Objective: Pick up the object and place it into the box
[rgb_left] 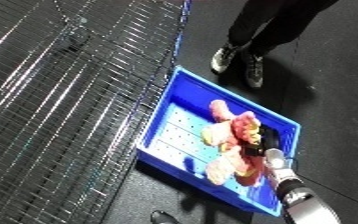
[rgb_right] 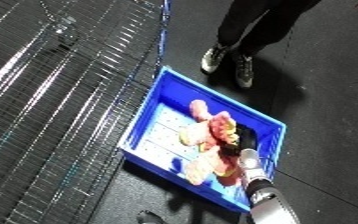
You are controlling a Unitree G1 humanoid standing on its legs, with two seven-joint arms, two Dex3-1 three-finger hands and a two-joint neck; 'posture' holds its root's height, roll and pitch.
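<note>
Pink-and-red soft object (rgb_left: 235,142) sits inside the blue bin (rgb_left: 180,102), piled toward the bin's right half, with a pale yellowish patch on its left side and a lighter pink lobe at the near end. Looks like a plush or crumpled item; I can't tell exactly what it is.

My right hand (rgb_left: 266,141) comes in from the lower right, forearm (rgb_left: 293,189) angled up over the bin's near-right corner. Black hand is down among the object, right against its right side. I can't tell whether the fingers are curled round it or just resting there; they're buried in the pile.

Left hand isn't visible to me in either eye.

Bin lies on a dark floor (rgb_left: 335,85), tilted diagonally in my view, its left long wall just beside a wire grid rack (rgb_left: 60,100). Bin floor shows rows of small holes on the bare left part.
</note>
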